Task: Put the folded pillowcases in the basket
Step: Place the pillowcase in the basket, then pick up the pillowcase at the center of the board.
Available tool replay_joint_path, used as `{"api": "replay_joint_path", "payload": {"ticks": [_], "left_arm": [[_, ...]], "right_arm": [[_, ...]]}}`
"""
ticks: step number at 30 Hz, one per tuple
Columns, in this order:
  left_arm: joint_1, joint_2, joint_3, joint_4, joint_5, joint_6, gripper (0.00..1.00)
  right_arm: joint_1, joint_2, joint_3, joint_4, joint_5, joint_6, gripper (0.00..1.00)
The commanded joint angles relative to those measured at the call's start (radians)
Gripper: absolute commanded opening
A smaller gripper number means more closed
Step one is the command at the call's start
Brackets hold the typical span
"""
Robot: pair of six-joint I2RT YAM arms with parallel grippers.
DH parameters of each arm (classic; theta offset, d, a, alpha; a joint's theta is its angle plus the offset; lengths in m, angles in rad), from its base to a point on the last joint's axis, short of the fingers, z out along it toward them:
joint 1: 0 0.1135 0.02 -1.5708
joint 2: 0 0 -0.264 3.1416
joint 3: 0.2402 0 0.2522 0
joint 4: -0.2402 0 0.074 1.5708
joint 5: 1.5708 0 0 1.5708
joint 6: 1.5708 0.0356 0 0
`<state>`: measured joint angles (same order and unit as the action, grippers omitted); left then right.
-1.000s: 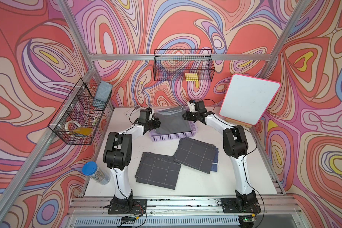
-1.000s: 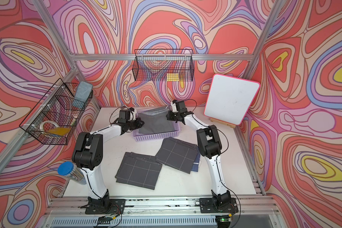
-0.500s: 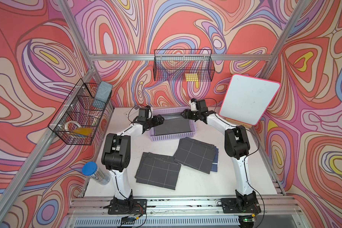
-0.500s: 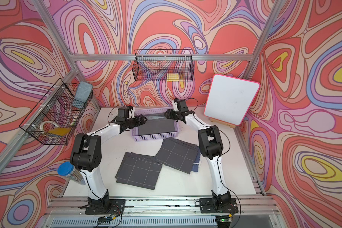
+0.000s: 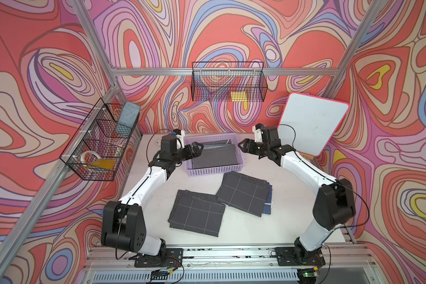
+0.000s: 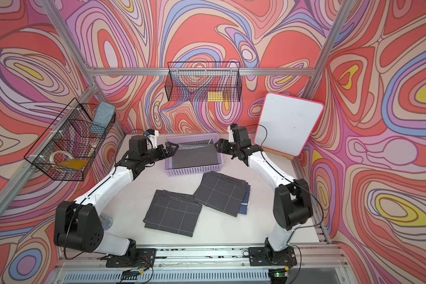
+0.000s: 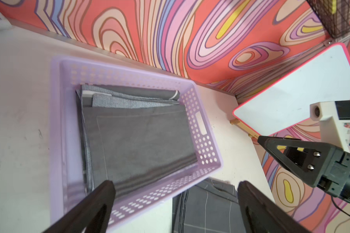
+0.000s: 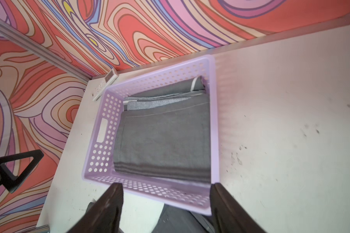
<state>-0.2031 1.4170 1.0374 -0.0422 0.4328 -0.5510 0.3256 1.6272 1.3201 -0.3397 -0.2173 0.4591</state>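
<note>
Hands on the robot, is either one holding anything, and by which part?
Nothing is held. The left hand and right hand stand open at either end of the basket; the pillowcase lies inside, free.

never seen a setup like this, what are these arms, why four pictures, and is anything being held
These are two white robot arms at a white table, each ending in a black two-fingered gripper. Two pictures look down from one overhead camera pair; two come from cameras on the wrists. A folded dark grey pillowcase lies in the shallow lilac plastic basket. Two more folded grey checked pillowcases lie on the table. The left gripper and right gripper hover at the basket's ends, both open, holding nothing.
</note>
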Motion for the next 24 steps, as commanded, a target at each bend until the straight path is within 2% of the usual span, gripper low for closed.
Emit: {"api": "replay_joint_path", "payload": {"ticks": [1, 6, 12, 20, 24], "left_arm": [[-0.059, -0.092, -0.084, -0.053, 0.023, 0.026, 0.99], [-0.186, -0.212, -0.206, -0.055, -0.027, 0.015, 0.99], [-0.334, -0.26, -0.309, 0.013, -0.079, -0.029, 0.99], [-0.534, -0.152, -0.263, -0.002, -0.193, 0.005, 0.99], [-0.571, -0.099, -0.26, 0.035, -0.204, -0.011, 0.99]], "right_arm": [[-0.003, -0.124, -0.129, -0.049, 0.059, 0.058, 0.7], [-0.003, -0.305, -0.304, -0.125, 0.101, 0.098, 0.7], [-0.003, -0.444, -0.492, -0.184, 0.101, 0.162, 0.7], [-0.003, -0.553, -0.665, -0.172, 0.059, 0.236, 0.69], [-0.003, -0.538, -0.694, -0.172, 0.075, 0.24, 0.68]]}}
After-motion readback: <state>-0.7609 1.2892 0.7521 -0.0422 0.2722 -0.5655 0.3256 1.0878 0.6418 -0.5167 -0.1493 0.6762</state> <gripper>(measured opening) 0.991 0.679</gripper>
